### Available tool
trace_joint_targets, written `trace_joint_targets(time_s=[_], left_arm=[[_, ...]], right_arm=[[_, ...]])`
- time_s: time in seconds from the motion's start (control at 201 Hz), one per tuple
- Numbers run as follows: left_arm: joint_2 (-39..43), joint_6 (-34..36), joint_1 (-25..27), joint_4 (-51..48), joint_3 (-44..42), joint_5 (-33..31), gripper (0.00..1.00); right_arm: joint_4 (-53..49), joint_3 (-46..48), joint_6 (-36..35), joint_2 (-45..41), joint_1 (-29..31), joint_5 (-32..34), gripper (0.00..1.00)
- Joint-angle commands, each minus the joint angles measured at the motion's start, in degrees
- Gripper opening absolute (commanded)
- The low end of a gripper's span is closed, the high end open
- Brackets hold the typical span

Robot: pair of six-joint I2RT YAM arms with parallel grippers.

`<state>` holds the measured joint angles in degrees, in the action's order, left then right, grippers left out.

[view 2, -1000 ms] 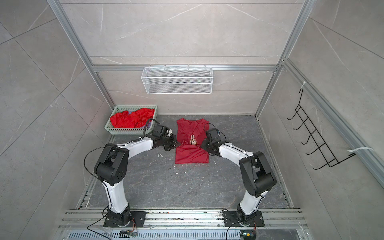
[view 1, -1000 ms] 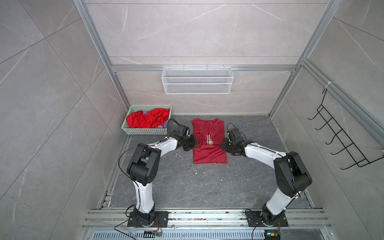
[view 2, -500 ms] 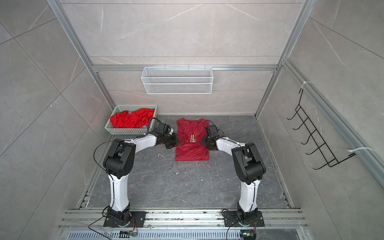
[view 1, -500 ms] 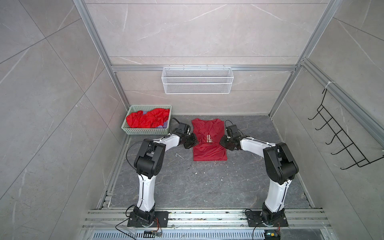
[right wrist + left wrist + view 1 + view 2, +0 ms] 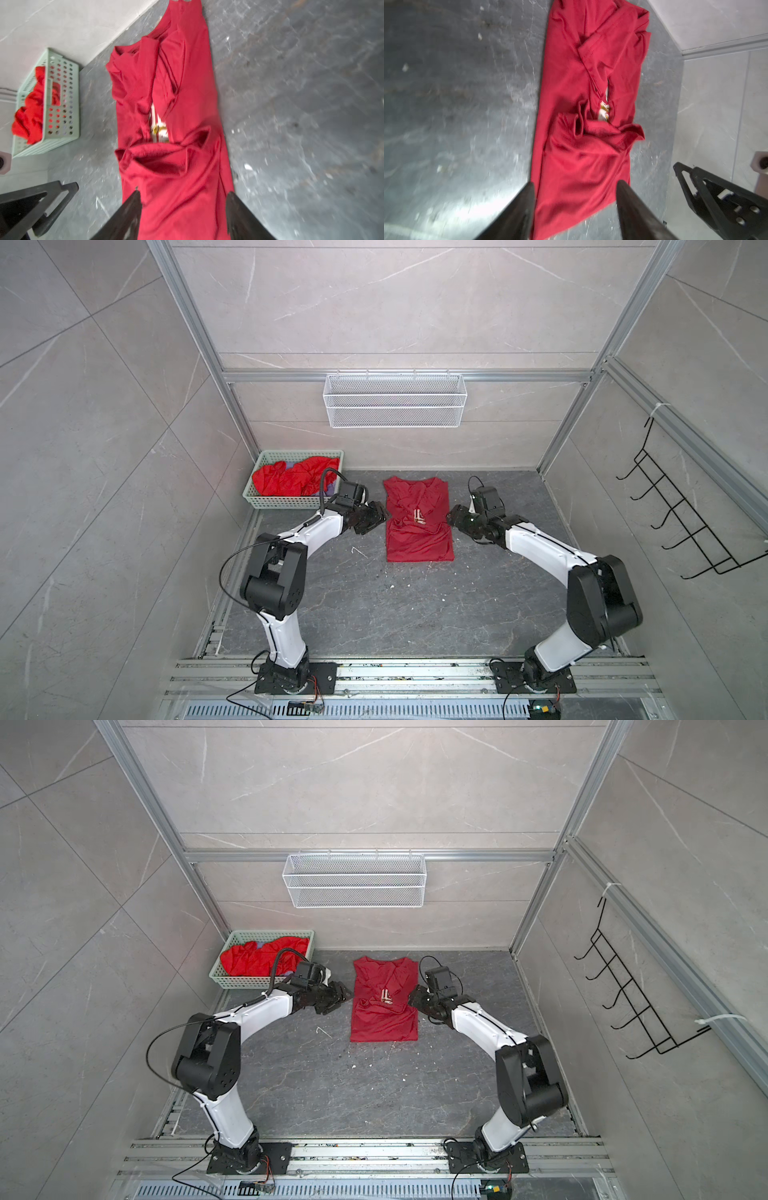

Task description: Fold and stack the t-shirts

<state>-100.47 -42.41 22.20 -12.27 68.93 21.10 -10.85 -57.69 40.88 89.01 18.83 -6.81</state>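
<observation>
Chest print (image 5: 603,112) mostly buried in t-shirt (image 5: 581,149) folds, wrist views motion-blurred

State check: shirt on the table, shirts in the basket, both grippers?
dark red t-shirt: lying on the table, sides folded in, rumpled across the middle, not held.
bright red shirts: crumpled, unfolded, in the green basket.
left gripper: open, empty, beside the t-shirt's edge.
right gripper: open, empty, at the opposite edge.
</observation>
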Motion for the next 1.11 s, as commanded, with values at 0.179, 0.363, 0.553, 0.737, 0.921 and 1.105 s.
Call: trace_joint_targets(time_s=[0.179,0.363,0.553,0.737,0.921,1.105], left_arm=[[12.8,-5.7,4.9,1.3,-18.5,1.1,0.68],[14.6,-12.8,5.8,10.6,-26.8,2.2,0.67],[8.8,-17.9,5.9,17.4,-27.3,3.7,0.66],[2.4,-21.4,6.5,22.2,-26.2,2.2,0.65],[-3.2,-23.7,6.8,25.9,-23.1,2.1,0.50],[-4.5,-24.0,6.9,26.1,-19.5,3.1,0.01]], right_arm=[[3.1,20.8,11.3,-11.6,0.8,-8.7,0.74],[14.6,30.1,19.8,-12.8,1.2,-11.0,0.74],[23.5,32.1,24.1,-5.9,1.6,-12.1,0.73],[30.1,32.4,27.8,0.4,1.9,-11.3,0.73],[31.2,31.0,29.3,3.6,2.3,-11.2,0.72],[30.5,31.7,31.0,3.3,4.1,-9.2,0.73]])
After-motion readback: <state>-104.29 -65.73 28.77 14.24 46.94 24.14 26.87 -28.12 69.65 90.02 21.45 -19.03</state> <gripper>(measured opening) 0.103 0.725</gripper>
